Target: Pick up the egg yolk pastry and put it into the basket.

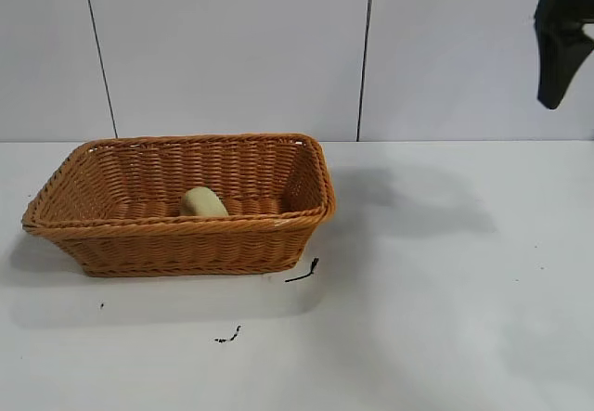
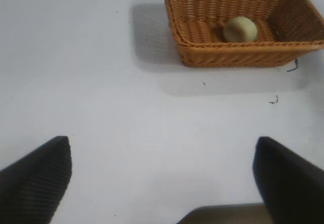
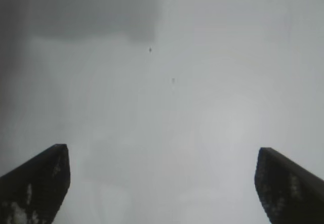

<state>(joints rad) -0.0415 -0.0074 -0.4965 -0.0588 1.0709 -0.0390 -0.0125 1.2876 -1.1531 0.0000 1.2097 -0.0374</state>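
Observation:
The pale yellow-green egg yolk pastry [image 1: 203, 202] lies inside the orange-brown wicker basket [image 1: 186, 243], near its front wall; both also show in the left wrist view, pastry [image 2: 240, 29] and basket [image 2: 238, 57]. My left gripper [image 2: 162, 155] is open and empty, well away from the basket over bare table; it is outside the exterior view. My right gripper [image 1: 560, 49] hangs high at the far right, away from the basket; in its own wrist view it [image 3: 162, 155] is open and empty above bare table.
The basket sits on a white table [image 1: 445, 290], at its left. Small dark marks [image 1: 303, 272] lie on the table in front of the basket. A white panelled wall stands behind.

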